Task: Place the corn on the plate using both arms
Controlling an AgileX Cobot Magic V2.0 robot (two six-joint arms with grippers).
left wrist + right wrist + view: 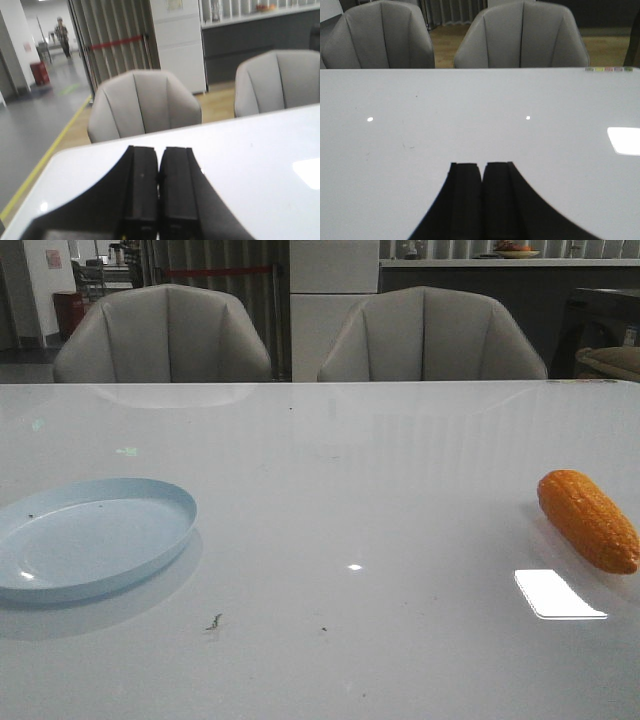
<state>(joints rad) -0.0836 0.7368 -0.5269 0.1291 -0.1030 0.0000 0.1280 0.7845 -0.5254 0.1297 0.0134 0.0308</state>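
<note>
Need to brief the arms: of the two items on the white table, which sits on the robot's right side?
The glossy orange-yellow corn cob, lying near the table's right edge. The round pale-blue plate sits far left, empty.

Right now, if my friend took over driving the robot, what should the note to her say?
Left gripper: jaws shut, holding nothing.
Right gripper: jaws shut, holding nothing.
Neither arm shows in the front view.
The corn lies on the table at the far right, untouched.
The plate sits at the far left, with only a few dark specks on it.
Done: nothing yet.
Left: pick up the corn, carry it across the table and set it on the plate, using both arms.
</note>
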